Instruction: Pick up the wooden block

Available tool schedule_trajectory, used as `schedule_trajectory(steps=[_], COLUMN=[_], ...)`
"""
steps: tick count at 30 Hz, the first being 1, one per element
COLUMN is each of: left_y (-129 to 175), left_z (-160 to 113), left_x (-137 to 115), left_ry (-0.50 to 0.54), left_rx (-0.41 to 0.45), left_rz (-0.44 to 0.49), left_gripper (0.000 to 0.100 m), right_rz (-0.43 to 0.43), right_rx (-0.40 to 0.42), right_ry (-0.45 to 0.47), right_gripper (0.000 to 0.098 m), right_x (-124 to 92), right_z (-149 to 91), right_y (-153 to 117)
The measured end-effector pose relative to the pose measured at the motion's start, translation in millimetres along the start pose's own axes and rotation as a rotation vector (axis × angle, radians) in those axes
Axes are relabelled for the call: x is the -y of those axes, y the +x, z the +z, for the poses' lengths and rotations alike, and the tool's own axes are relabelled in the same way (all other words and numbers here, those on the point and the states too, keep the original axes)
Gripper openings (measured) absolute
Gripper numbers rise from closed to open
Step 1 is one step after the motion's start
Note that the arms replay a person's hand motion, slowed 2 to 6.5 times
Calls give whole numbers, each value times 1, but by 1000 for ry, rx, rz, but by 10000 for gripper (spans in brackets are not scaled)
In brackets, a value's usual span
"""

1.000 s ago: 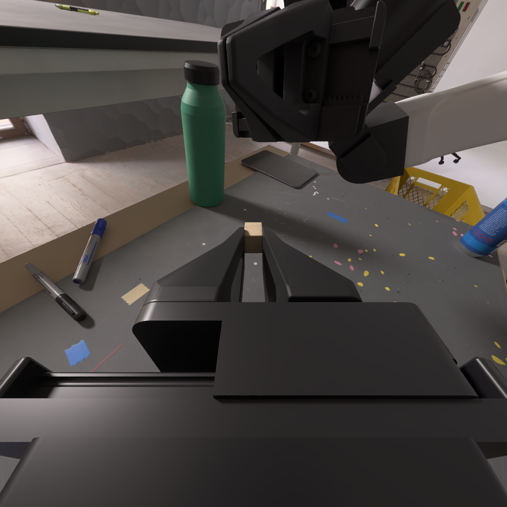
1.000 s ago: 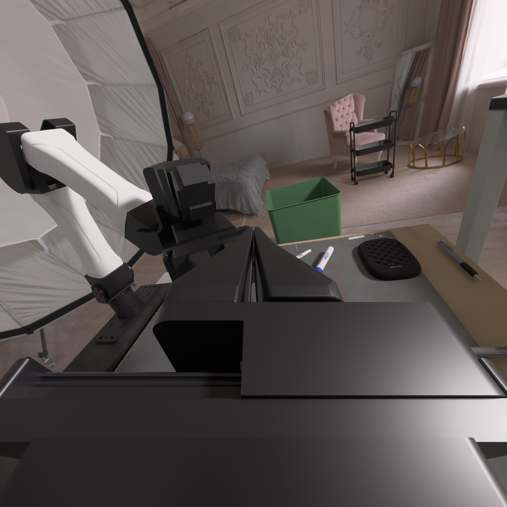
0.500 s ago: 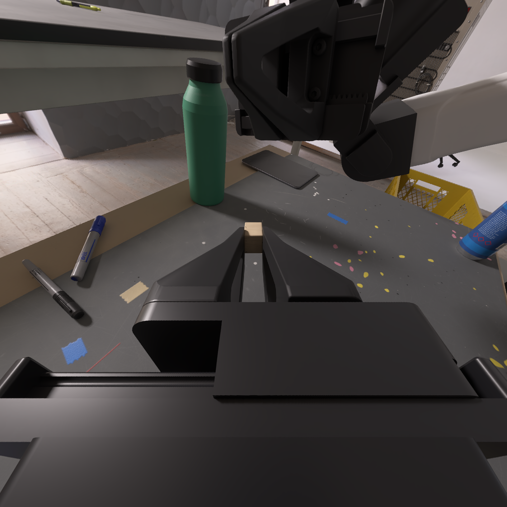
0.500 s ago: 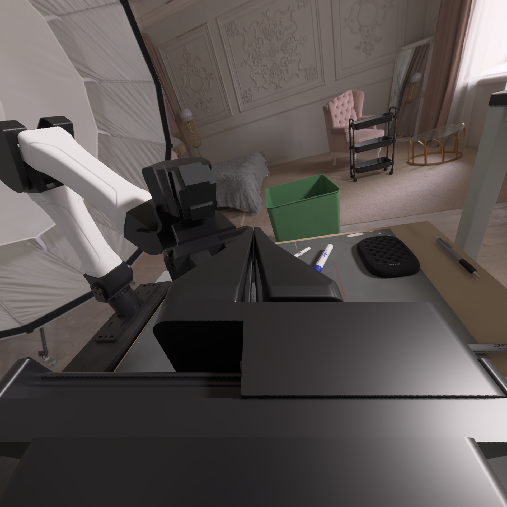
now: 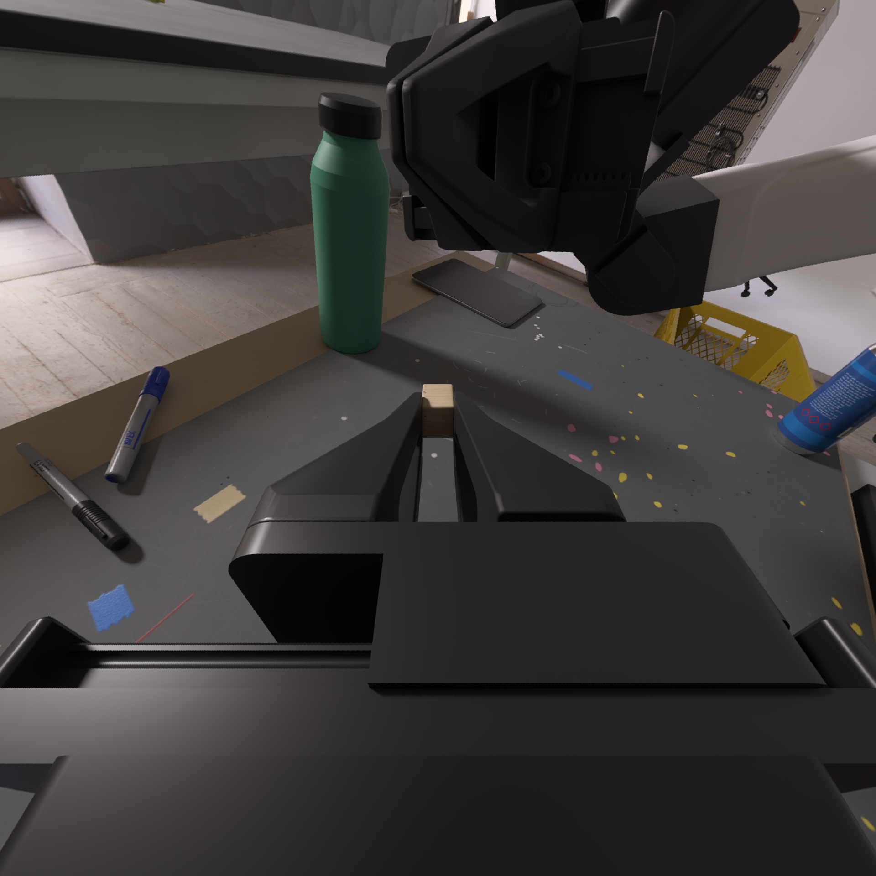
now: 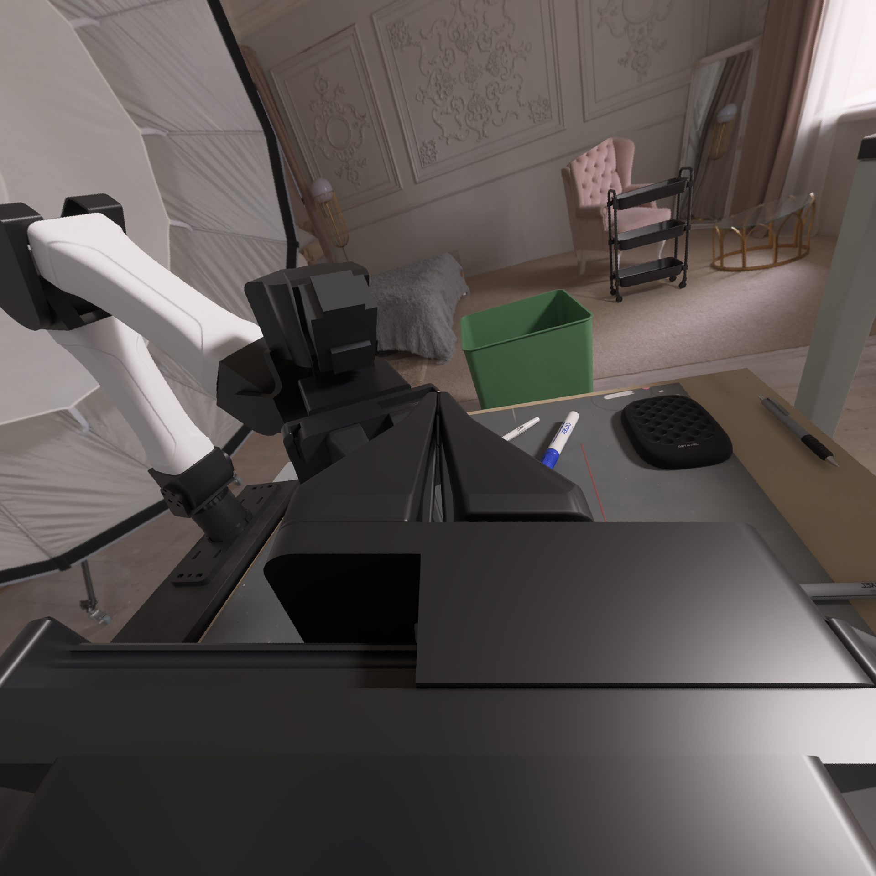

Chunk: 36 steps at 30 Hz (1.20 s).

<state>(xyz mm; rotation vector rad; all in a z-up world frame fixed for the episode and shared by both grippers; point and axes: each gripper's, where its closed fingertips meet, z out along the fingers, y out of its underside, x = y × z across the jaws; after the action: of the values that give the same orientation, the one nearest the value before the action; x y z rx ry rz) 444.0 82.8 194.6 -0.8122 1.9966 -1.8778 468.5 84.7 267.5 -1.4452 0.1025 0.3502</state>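
While the left gripper [image 5: 437,412] pinches the wooden block [image 5: 437,408] between its fingertips, the block sits above the dark mat [image 5: 294,426] with a strip of mat showing under it, so it looks raised, though how high cannot be told. Near the worktop's left edge lie a black pen [image 5: 71,497] and a blue-capped marker [image 5: 137,424], well apart from the fingers, with a tan tape patch [image 5: 219,502] and a blue tape patch [image 5: 110,606] closer in. Bare mat lies on either side of the claw. Farther off, a green bottle [image 5: 350,227] stands upright at the mat's edge on the tan border [image 5: 199,379], and a black phone [image 5: 476,291] lies flat near the far edge. A blue can [image 5: 834,403] leans at the right edge. Over the far part of the mat hangs the other arm's black body.

From the right wrist view, the right gripper [image 6: 438,412] has its fingers pressed together on nothing, raised above the worktop. Beyond it lie a white pen [image 6: 520,428], a blue marker [image 6: 559,436], a black pad [image 6: 675,433] and a grey pen [image 6: 798,430] near the border.
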Motion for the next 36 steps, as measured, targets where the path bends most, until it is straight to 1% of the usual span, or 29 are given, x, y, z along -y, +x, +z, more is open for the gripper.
schedule_trajectory(steps=[25, 36], left_y=[-3, -3], left_z=[3, 4], left_x=[-7, -8], left_ry=[-31, -46], left_rx=[2, 1], left_rz=[-23, -27], left_gripper=[106, 106], right_rz=[26, 11], right_rx=[-16, -26], right_ry=[-53, -72], right_gripper=[11, 11], right_x=[-11, -10], right_z=[0, 0], right_y=[7, 6])
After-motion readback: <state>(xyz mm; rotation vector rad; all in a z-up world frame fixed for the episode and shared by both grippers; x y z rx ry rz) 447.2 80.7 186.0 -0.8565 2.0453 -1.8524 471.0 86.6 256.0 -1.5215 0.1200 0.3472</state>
